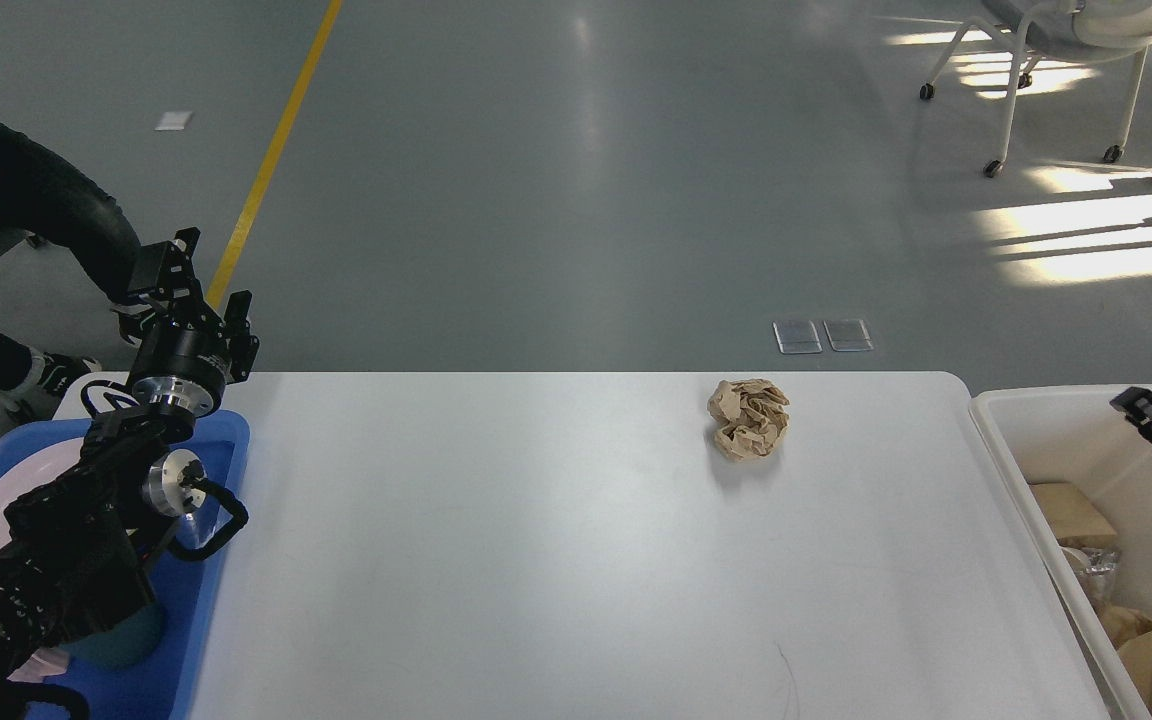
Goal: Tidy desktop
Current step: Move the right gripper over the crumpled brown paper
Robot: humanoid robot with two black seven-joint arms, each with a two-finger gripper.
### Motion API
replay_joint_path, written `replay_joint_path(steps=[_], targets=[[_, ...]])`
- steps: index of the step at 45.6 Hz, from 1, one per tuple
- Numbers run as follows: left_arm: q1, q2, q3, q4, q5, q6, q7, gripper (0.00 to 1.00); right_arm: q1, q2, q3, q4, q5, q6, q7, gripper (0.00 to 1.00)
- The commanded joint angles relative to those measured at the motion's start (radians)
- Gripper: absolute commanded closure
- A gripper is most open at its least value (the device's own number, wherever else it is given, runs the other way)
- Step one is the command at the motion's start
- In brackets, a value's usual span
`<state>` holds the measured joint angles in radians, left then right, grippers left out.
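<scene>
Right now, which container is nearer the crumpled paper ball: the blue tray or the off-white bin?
The off-white bin, at the desktop's right end. The crumpled brown paper ball lies right of centre, far from the blue tray on the left.

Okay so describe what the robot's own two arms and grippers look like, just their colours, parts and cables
Both arms are black. The left arm is bulky, with what looks like a dark fabric wrap lower down, polished silver metal rings and a round silver cap at its joints, and a black cable looping out beside it. Its left gripper is black, angular and bracket-like. Only the tip of the right gripper shows: black, with a silver ring behind.
</scene>
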<state>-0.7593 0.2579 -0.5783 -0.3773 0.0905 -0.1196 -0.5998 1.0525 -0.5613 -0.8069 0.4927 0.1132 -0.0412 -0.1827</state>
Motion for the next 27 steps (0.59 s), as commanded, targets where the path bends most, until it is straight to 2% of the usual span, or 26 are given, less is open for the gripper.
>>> replay_joint_path(steps=[1,13,21,27], targets=[[0.0,0.001,0.0,0.0,0.0,0.0,0.0,0.03,0.154,0.038,-0.024,0.064,-0.003,0.017,0.002,0.0],[0.0,0.001,0.0,0.0,0.0,0.0,0.0,0.03,0.507,0.233,-0.241,0.211,-0.001,0.188,-0.003,0.0],[0.0,0.0,0.0,0.0,0.0,0.0,0.0,0.03,0.655,0.34,-0.255,0.308,-0.003,0.221,-0.004,0.0],[0.0,0.001,0.0,0.0,0.0,0.0,0.0,0.03,0.744,0.4,-0.256,0.343,-0.009,0.352,-0.007,0.0]])
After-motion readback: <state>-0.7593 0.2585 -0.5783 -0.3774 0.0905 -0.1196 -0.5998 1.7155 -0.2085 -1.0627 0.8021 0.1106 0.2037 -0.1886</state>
